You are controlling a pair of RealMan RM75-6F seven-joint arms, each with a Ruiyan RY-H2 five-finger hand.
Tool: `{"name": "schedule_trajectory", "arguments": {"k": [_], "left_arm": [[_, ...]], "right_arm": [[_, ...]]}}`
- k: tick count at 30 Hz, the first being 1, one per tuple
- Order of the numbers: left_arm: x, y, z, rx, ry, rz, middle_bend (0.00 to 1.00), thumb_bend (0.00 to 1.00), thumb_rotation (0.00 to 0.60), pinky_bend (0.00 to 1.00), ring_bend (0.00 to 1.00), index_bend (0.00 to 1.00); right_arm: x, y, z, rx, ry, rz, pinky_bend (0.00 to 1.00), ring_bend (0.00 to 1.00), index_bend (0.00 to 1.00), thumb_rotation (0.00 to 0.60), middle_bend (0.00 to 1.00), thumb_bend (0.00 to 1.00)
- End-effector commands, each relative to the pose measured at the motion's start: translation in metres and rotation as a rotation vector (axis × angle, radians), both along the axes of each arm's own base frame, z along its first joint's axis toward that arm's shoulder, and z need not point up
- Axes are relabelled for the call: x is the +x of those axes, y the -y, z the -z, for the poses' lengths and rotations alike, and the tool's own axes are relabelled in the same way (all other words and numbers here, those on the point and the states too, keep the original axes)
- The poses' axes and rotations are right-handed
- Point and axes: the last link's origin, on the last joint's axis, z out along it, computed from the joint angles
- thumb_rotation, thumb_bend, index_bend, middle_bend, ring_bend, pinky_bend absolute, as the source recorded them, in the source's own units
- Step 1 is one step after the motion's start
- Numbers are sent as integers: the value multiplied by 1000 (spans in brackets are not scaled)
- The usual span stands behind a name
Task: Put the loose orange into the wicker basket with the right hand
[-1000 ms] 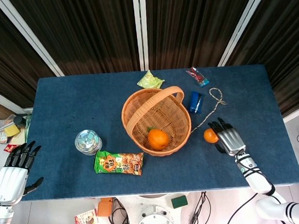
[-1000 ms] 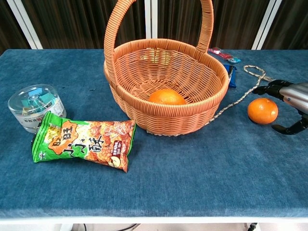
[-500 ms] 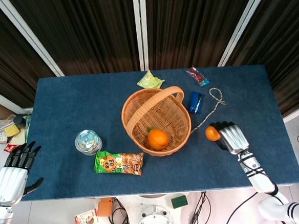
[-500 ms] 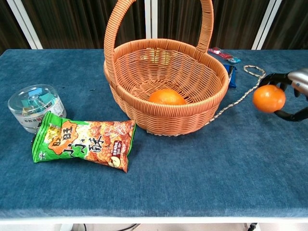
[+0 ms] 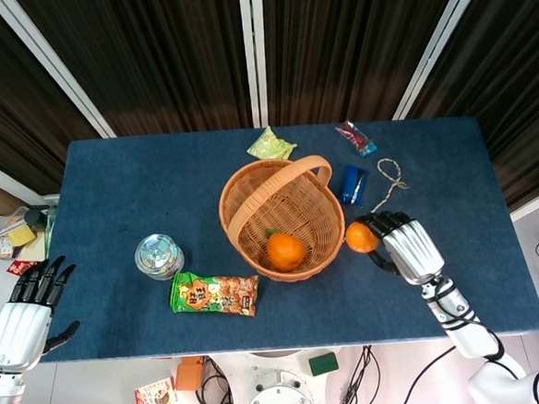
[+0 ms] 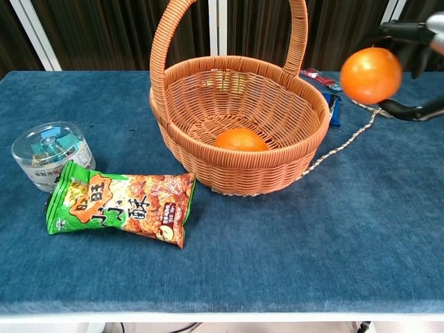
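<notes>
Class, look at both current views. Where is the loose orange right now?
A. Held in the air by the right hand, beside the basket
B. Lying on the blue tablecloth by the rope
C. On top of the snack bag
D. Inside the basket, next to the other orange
A: the right hand holds the loose orange clear of the table, just outside the rim of the wicker basket.

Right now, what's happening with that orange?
Right hand holds loose orange, lifted beside wicker basket. Left hand open, idle. Basket handle nearby.

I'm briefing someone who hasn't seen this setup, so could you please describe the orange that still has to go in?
Find the wicker basket mid-table. Just off its right rim, the right hand holds the loose orange in the air. The other orange lies inside the basket, touched by no hand.
</notes>
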Motion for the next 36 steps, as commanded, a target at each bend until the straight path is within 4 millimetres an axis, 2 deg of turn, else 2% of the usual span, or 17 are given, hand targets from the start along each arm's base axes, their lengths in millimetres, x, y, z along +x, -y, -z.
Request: {"name": "schedule_trajectory", "arguments": {"k": [1, 5, 10, 15, 18, 19, 22, 25, 28, 31, 36], "left_arm": [[0, 0, -1, 3, 2, -1, 25, 128, 600, 117, 0, 105], [-2, -2, -2, 6, 6, -7, 25, 128, 600, 117, 0, 105], [-2, -1, -4, 9, 12, -6, 25, 128, 600, 117, 0, 105], [-3, -1, -6, 11, 17, -4, 25, 128, 600, 117, 0, 105], [-4, -1, -6, 7, 18, -1, 25, 128, 600, 117, 0, 102], [-4, -1, -6, 6, 19, -1, 25, 128, 600, 117, 0, 101], [-4, -1, -7, 7, 21, -1, 25, 128, 600, 117, 0, 101], [-4, -1, -6, 4, 19, 0, 25, 128, 600, 117, 0, 101], [-3, -1, -4, 1, 14, 1, 25, 128, 600, 117, 0, 101], [-2, 0, -2, -5, 5, 3, 25, 128, 600, 117, 0, 101], [-1, 0, 0, -6, 0, 3, 25, 128, 600, 117, 0, 101]], "right_arm": [[45, 11, 23, 25, -56, -63, 500, 354, 696, 600, 482, 399], [78, 20, 51, 53, -129, -80, 500, 351, 696, 600, 482, 398], [104, 32, 81, 106, -187, -34, 500, 350, 696, 600, 481, 395], [112, 38, 100, 140, -263, 8, 491, 341, 680, 600, 468, 380], [111, 39, 105, 166, -292, 19, 444, 312, 581, 600, 395, 349], [111, 39, 106, 168, -299, 18, 421, 284, 520, 600, 357, 338], [110, 39, 104, 171, -308, 14, 287, 117, 241, 600, 205, 313], [111, 37, 98, 169, -294, 13, 186, 14, 72, 600, 93, 301], [108, 36, 89, 157, -288, 12, 140, 0, 2, 600, 31, 290], [104, 32, 74, 140, -273, 12, 135, 0, 0, 600, 24, 289], [88, 20, 35, 83, -218, 10, 134, 0, 0, 600, 37, 294]]}}
